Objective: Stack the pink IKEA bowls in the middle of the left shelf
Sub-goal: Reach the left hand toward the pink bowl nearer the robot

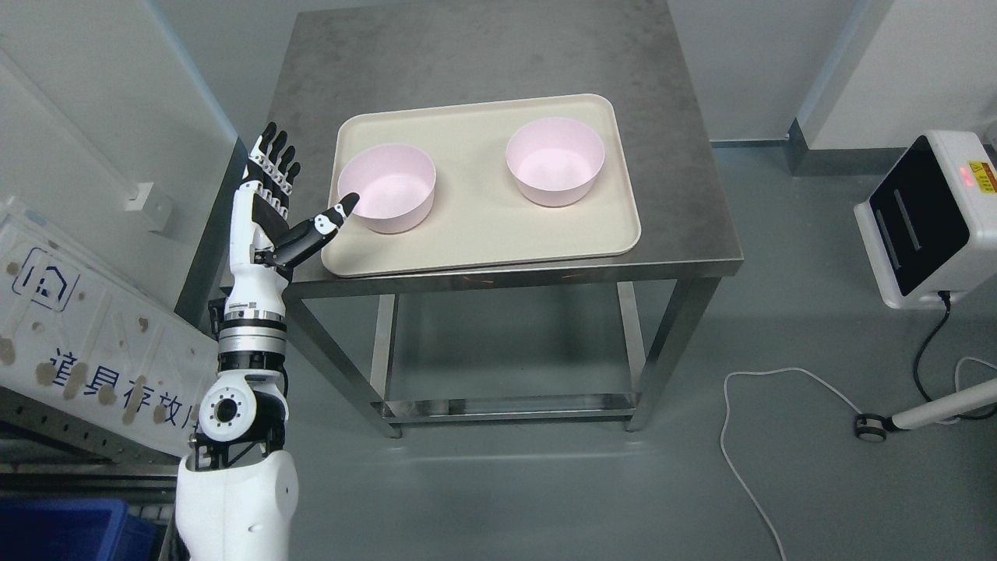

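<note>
two pink bowls [387, 187] [555, 171] upright and apart on cream tray [483, 234] atop steel table [506, 54], unstacked, within reach. left hand [273, 199] raised beside tray's left edge, fingers spread, empty, thumb toward nearer bowl, likely pre-grasp.

A steel table [498, 62] stands on grey-green floor [545, 491] between pale walls [93, 93].

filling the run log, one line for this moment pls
left hand open beside left pink bowl | right pink bowl apart | both on tray
</note>
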You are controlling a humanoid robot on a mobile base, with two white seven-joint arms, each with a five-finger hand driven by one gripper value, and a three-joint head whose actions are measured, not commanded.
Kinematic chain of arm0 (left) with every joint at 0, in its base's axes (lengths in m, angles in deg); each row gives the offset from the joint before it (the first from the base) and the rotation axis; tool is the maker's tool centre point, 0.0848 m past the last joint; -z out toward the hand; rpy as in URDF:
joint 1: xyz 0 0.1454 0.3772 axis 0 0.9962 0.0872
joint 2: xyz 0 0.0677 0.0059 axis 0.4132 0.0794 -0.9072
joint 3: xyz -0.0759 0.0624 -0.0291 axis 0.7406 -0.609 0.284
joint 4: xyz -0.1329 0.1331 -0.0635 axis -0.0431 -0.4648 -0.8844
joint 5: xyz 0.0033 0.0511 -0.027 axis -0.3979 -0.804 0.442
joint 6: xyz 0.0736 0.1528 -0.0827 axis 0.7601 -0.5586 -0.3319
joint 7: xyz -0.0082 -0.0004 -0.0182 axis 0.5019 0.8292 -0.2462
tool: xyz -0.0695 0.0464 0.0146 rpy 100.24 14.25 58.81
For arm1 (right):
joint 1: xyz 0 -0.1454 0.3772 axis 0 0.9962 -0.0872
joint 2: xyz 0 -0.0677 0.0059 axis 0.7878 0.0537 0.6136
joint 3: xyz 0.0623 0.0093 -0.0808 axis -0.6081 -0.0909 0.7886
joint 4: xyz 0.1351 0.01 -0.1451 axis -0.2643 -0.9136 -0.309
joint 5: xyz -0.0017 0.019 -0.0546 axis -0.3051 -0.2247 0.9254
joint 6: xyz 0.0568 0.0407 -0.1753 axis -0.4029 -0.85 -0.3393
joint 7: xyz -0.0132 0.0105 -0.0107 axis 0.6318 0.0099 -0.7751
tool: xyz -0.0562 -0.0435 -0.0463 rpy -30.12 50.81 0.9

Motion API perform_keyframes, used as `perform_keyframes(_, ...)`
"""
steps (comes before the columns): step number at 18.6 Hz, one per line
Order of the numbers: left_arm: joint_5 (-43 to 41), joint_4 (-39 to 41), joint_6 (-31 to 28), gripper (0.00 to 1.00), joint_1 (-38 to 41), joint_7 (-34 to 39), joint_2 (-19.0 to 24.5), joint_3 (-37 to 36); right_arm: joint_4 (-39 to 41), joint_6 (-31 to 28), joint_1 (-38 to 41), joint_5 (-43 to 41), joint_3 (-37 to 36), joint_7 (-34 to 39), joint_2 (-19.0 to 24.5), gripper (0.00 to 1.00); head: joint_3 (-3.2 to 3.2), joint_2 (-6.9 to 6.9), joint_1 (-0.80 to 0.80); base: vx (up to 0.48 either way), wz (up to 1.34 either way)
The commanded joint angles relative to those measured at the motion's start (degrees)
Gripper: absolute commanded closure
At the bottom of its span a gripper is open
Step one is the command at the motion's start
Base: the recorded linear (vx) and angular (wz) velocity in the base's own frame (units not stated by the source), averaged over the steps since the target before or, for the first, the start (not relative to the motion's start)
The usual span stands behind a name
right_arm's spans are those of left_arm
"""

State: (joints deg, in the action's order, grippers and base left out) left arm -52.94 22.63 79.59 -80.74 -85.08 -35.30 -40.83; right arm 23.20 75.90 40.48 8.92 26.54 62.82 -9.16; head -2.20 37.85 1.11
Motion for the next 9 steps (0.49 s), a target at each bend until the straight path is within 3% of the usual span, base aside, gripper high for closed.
perform_keyframes(1,0.0,0.5,-0.1,0.0,0.1,0.1,0.7,0.6,0.0,0.0,0.0,0.4,-0.6,0.0,-1.0,0.0,0.0,0.0,0.0,0.073,0.0)
perform_keyframes(5,0.0,-0.3,-0.1,0.0,-2.9,-0.2,1.4,1.1,0.1,0.0,0.0,0.4,-0.6,0.0,-1.0,0.0,0.0,0.0,0.0,0.081,-0.01)
perform_keyframes(6,-0.1,-1.4,-0.1,0.0,-4.3,-0.4,3.5,1.0,0.0,0.0,0.0,0.4,-0.6,0.0,-1.0,0.0,0.0,0.0,0.0,0.065,-0.03)
perform_keyframes(9,-0.8,-6.7,-0.2,0.01,-8.0,-6.9,15.9,-0.5,0.0,0.0,0.0,0.4,-0.6,0.0,-1.0,0.0,0.0,0.0,0.0,0.061,-0.03)
